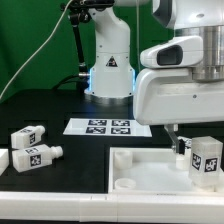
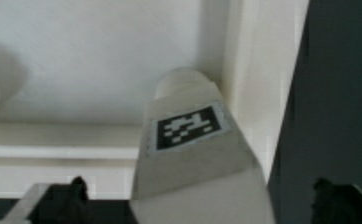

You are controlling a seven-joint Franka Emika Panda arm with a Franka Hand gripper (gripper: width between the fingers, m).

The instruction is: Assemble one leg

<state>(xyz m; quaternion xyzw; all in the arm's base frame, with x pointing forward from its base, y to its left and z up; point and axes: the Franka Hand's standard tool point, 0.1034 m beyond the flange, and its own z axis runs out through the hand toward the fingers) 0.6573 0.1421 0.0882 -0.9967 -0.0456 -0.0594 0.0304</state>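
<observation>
One white leg [image 1: 205, 160] with a black-and-white tag stands upright at a corner of the white tray-like tabletop [image 1: 140, 178], at the exterior view's right. My gripper [image 1: 184, 148] hangs low right beside it. In the wrist view the leg [image 2: 196, 150] runs up between my two dark fingertips [image 2: 62, 200], with a gap on each side, so the gripper [image 2: 199, 205] is open and straddles it. The tabletop's inner face and rim [image 2: 249, 50] lie behind the leg. Two more legs [image 1: 28, 135] [image 1: 36, 156] lie on the black table at the exterior view's left.
The marker board [image 1: 100, 126] lies flat at mid-table in front of the robot base [image 1: 108, 75]. A further white part [image 1: 3, 160] shows at the exterior view's left edge. A green backdrop stands behind.
</observation>
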